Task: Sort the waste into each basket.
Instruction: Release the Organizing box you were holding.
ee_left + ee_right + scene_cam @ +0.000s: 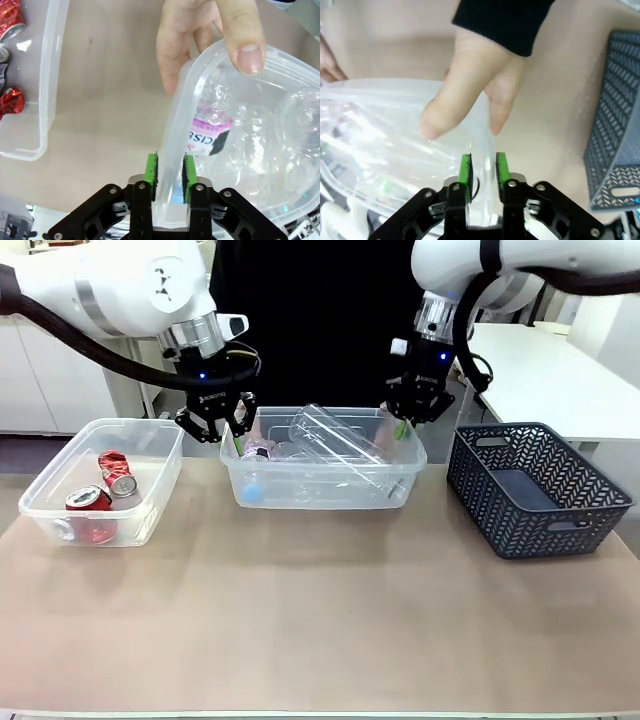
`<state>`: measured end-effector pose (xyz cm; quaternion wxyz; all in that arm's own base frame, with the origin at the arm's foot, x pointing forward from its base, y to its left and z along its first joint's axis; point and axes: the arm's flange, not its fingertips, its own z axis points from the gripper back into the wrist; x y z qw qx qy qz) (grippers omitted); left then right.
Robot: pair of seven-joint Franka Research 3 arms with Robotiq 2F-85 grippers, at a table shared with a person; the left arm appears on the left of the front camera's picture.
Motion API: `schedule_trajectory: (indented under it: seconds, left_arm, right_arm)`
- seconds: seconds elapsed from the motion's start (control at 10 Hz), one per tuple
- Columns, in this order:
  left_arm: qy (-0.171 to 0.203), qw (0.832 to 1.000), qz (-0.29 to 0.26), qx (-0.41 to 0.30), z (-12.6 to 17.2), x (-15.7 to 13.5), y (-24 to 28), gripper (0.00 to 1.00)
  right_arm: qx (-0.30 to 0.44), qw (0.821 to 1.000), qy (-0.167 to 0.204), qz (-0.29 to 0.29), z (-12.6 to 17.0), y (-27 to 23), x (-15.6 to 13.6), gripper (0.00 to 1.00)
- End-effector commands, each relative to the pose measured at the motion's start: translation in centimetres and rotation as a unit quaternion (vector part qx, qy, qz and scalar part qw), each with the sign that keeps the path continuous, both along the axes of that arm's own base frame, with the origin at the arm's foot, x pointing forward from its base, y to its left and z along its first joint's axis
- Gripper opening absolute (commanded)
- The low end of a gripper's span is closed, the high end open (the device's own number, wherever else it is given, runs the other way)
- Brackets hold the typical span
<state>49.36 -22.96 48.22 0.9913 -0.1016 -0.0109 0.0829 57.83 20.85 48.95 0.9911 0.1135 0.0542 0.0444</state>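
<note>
Both arms reach down over the middle tub (325,485), one at each end. The left gripper (215,430) points downward at the tub's end; in its wrist view the green pads (151,170) sit either side of the rolled rim (172,150), clamped on it or very nearly so. The right gripper (415,410) hangs at the opposite end, and its pads (465,170) likewise straddle the tub wall (482,145), grasping it.

A person's hand (200,40) holds the rim just ahead of the left gripper, thumb inside the tub. Another hand (475,85), in a black sleeve (502,20), pinches the rim directly ahead of the right gripper.

Between the grippers, clear bottles (335,440) lie piled in the tub; their outlines merge and a count cannot be made. One bottle label (207,135), pink and white, reads partly "CIS"; the rest is cut off by the wall.

Beyond the left gripper's outer side, a second tub (100,490) holds crushed red cans (105,490); their lettering is illegible. Outside the right gripper stands a dark lattice basket (535,490).
</note>
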Motion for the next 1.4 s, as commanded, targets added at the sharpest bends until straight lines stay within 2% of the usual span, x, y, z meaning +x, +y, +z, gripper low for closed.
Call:
schedule_trajectory:
  seconds: [0.0, 0.2, 0.3, 0.4, 0.6, 0.7, 0.8, 1.3]
  left_arm:
    - [-0.026, 1.0, -0.005, -0.006, 1.5, -0.9, 0.6, 1.0]
    - [-0.086, 0.996, 0.016, -0.028, 4.5, -2.9, 2.2, 1.0]
    - [-0.113, 0.992, 0.018, -0.049, 5.6, -3.9, 3.2, 0.98]
    - [-0.122, 0.99, 0.012, -0.073, 6.1, -4.7, 4.4, 1.0]
    - [-0.115, 0.987, 0.002, -0.113, 5.7, -5.4, 6.5, 1.0]
    - [-0.1, 0.988, 0.006, -0.117, 5.0, -5.4, 7.1, 1.0]
    - [-0.12, 0.989, 0.025, -0.084, 7.6, -4.8, 5.1, 1.0]
    - [-0.12, 0.989, 0.025, -0.084, 7.6, -4.8, 5.1, 1.0]
  right_arm:
    - [0.043, 0.996, -0.075, -0.012, 1.6, -3.0, -4.5, 1.0]
    - [0.086, 0.987, -0.133, -0.036, 4.5, -6.0, -7.0, 1.0]
    - [0.105, 0.982, -0.149, -0.046, 5.3, -7.4, -8.2, 0.94]
    - [0.133, 0.977, -0.156, -0.051, 5.8, -8.7, -9.4, 1.0]
    - [0.181, 0.967, -0.169, -0.054, 6.1, -11.0, -11.7, 1.0]
    - [0.183, 0.965, -0.174, -0.07, 5.7, -11.7, -11.9, 1.0]
    - [0.145, 0.975, -0.156, -0.067, 7.4, -10.1, -10.4, 1.0]
    - [0.145, 0.975, -0.156, -0.067, 7.4, -10.1, -10.4, 1.0]
